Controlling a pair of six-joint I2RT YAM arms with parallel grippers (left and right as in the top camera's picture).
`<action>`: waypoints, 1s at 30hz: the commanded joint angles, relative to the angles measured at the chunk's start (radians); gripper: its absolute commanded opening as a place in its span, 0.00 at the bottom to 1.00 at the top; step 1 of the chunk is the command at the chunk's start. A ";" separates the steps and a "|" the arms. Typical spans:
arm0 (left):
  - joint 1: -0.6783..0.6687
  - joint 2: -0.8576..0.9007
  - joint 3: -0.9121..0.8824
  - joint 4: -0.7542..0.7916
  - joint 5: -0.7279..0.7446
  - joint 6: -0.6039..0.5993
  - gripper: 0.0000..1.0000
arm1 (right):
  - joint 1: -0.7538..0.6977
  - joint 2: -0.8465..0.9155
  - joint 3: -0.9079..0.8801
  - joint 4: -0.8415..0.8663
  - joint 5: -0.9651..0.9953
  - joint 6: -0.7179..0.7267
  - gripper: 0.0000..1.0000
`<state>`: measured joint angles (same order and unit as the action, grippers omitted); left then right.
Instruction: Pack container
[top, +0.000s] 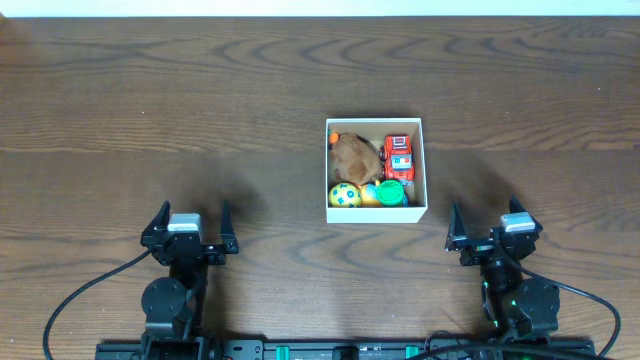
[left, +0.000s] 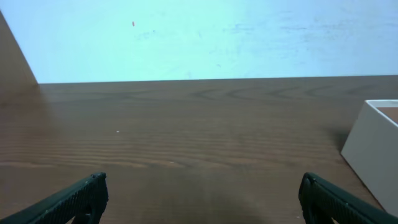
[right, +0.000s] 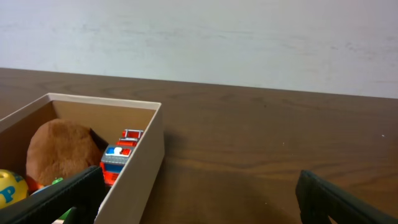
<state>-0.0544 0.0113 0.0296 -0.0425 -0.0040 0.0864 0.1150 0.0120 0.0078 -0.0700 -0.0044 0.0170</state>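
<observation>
Both arms sit at the near edge of the table (top: 200, 100), neither holding anything. On the left gripper (top: 195, 212) the fingers (left: 68, 200) are spread wide with only bare wood between them. The container (top: 377, 212) is ahead of it and well off to the right of its right finger, so the left wrist view catches just a white wall corner. The right gripper (top: 485, 214) is also spread wide. The container is ahead and left of its left finger, near but apart. Box is upright and open-topped, ahead of both grippers and between them, closer to the right one. Inside, a brown plush toy (top: 354, 155) is on the side away from the right fingers and a red toy car (top: 399, 156) is against the wall facing them. A yellow spotted ball (top: 344, 194), an orange-yellow piece (top: 370, 194) and a green piece (top: 392, 190) line the wall nearest the fingers.
</observation>
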 joint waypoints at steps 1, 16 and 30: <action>0.011 -0.010 -0.026 -0.030 -0.019 0.018 0.98 | -0.003 -0.006 -0.002 -0.003 -0.004 -0.011 0.99; 0.011 -0.005 -0.026 -0.030 -0.008 0.018 0.98 | -0.003 -0.006 -0.002 -0.003 -0.003 -0.011 0.99; 0.011 -0.005 -0.026 -0.030 -0.008 0.018 0.98 | -0.003 -0.006 -0.002 -0.003 -0.004 -0.011 0.99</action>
<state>-0.0483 0.0109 0.0296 -0.0429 -0.0036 0.0868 0.1150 0.0120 0.0078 -0.0700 -0.0044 0.0170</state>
